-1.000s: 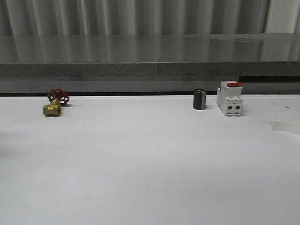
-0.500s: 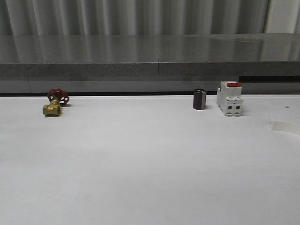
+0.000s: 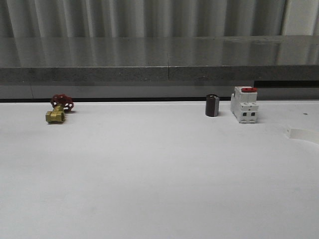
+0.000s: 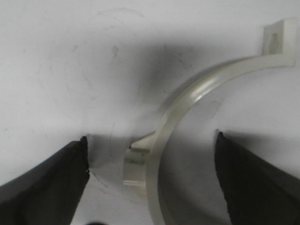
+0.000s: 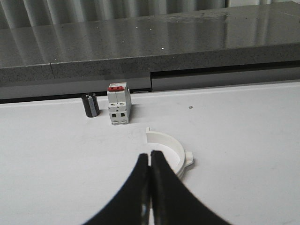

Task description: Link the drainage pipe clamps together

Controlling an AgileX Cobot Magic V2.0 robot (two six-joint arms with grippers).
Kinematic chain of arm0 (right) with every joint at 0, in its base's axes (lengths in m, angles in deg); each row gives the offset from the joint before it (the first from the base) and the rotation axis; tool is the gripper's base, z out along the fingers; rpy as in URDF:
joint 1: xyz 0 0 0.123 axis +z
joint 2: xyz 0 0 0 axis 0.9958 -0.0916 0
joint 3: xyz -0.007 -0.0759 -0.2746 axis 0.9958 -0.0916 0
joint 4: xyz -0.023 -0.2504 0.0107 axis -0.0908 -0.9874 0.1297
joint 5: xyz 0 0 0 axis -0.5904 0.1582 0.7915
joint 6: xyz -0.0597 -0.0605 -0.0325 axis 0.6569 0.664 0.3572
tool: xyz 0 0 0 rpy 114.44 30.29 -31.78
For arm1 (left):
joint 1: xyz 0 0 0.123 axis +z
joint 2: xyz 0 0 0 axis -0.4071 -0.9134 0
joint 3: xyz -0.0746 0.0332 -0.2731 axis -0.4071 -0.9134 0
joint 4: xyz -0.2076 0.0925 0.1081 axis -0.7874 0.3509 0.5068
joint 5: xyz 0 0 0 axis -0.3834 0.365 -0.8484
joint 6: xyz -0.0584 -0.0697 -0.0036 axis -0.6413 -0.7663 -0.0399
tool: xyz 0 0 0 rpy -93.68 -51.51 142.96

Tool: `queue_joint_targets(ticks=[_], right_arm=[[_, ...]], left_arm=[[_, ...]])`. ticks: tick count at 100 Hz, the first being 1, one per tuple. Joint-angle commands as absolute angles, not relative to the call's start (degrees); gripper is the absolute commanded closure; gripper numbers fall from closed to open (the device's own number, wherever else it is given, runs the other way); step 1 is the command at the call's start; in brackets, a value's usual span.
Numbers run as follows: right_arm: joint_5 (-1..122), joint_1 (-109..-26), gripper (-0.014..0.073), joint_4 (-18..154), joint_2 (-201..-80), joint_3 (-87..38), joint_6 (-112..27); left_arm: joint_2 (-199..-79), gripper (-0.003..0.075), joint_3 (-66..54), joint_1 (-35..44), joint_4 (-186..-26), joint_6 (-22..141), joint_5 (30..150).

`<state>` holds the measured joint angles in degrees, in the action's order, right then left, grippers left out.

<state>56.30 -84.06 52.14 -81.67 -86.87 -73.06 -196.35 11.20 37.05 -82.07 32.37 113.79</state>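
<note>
You have not joined anything yet — the 2 clamp halves lie apart on the white table (image 3: 149,169), each under a different wrist camera.

Take the breaker (image 5: 118,104) with the red top as your landmark. In the right wrist view, 1 clamp half (image 5: 165,154) rests on the table just in front of the breaker, toward the robot and a little to its right, standing on its edge with an outer lug showing on the curve. The right gripper (image 5: 150,165) hangs just short of that half, its fingers pressed together with nothing between them. In the front view the same half (image 3: 303,133) shows as a white sliver right of the breaker at the frame edge.

The other clamp half (image 4: 185,117) sits below the left gripper (image 4: 151,164), whose fingers are spread wide with the band running up between them, 1 end tab toward the top of that view. You cannot tell from these pictures how far it lies from the breaker.

By my reading, neither half is gripped — so both pickups, the alignment of the end tabs and the snap-together all remain.
</note>
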Motion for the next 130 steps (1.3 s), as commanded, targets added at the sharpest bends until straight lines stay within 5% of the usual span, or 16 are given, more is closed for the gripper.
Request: queue_joint_targets(ticks=[1,28,50,75,105,130], right_arm=[[51.47,-84.4,0.0712,51.9,-80.6,-85.96,-72.65],[51.47,-84.4,0.0712,51.9,-80.6,-85.96,-72.65],[51.47,-84.4,0.0712,51.9,-80.6,-85.96,-72.65],[51.47,-84.4,0.0712,51.9,-80.6,-85.96,-72.65],[51.47,-84.4,0.0712,51.9,-80.6,-85.96,-72.65],[51.47,-84.4,0.0712,51.9,-80.6,-85.96,-72.65]], left_arm=[[-193.87,0.0221,12.72,37.12,-82.48,32.42,112.46],[-193.43,0.0741,12.72,37.12,-84.31,32.42,116.61],[-186.98,0.074,12.72,33.78,-90.17,32.03,119.11],[-179.84,0.0739,12.72,19.17,-88.36,15.88,124.11],[-183.61,0.0739,13.84,-0.51,-83.83,2.21,119.78],[-193.18,0.0739,20.98,-6.64,-81.96,-3.64,120.16]])
